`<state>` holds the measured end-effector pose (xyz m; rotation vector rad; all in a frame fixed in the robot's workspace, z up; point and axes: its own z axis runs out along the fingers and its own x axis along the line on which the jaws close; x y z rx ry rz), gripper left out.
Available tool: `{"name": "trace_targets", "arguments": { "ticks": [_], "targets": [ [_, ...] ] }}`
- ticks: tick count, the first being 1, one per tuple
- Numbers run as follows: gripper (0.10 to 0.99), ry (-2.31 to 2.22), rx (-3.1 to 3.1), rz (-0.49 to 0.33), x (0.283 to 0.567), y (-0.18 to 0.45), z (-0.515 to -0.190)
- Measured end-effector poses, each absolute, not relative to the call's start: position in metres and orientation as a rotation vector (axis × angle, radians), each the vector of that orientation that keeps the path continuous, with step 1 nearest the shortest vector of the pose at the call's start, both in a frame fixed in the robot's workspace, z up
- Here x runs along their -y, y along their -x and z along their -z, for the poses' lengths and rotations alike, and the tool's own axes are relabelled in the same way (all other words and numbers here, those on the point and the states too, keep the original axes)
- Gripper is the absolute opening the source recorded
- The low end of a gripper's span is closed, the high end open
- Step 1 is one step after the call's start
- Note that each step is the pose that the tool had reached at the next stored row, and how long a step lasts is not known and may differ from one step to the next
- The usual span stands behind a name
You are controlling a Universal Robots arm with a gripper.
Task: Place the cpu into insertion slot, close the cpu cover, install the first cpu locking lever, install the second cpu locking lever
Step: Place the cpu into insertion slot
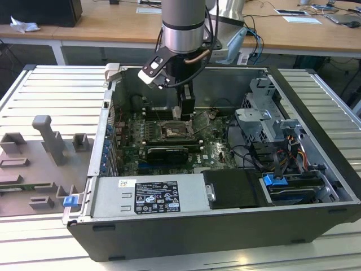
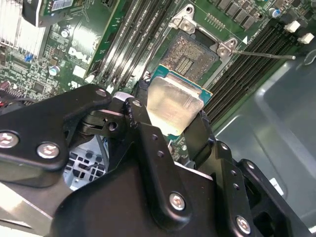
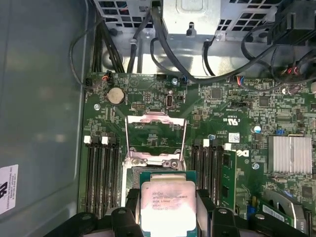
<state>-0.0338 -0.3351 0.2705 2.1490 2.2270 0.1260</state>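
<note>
Second wrist view: end effector [image 2: 170,118] clamps cpu [image 2: 174,98] edges.

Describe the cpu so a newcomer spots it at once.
Inside the open computer case, find the green motherboard. The cpu is the small square pinched in the claw by the socket: pale silver top, green rim, unlike the dark memory slots alongside.

The arm [image 1: 182,25] is a round silver-grey tube with a dark band. A brownish cable [image 1: 196,55] curls beneath it, and a black-and-white block [image 1: 155,70] sits beside that. The gripper [image 2: 170,108] is matte black, built of angular links fastened with silver screws [image 2: 177,201].
</note>
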Motion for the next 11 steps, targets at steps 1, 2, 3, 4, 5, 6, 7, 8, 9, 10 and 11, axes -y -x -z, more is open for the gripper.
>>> {"name": "trace_targets", "arguments": {
  "ticks": [1,2,3,4,5,6,7,8,9,10,11],
  "targets": [
    [0.537,-2.149,-2.227,-0.126,0.3351,0.034,-0.2694],
    [0.537,-2.149,-2.227,-0.126,0.3351,0.0342,-0.2683],
    [0.537,-2.149,-2.227,-0.126,0.3351,0.0345,-0.2674],
    [0.537,-2.149,-2.227,-0.126,0.3351,0.0348,-0.2664],
    [0.537,-2.149,-2.227,-0.126,0.3351,0.0351,-0.2657],
    [0.537,-2.149,-2.227,-0.126,0.3351,0.0357,-0.2646],
    [0.537,-2.149,-2.227,-0.126,0.3351,0.0362,-0.2639],
    [0.537,-2.149,-2.227,-0.126,0.3351,0.0368,-0.2632],
    [0.537,-2.149,-2.227,-0.126,0.3351,0.0368,-0.2629],
    [0.537,-2.149,-2.227,-0.126,0.3351,0.0369,-0.2626],
    [0.537,-2.149,-2.227,-0.126,0.335,0.0371,-0.2621]
  ]
}}
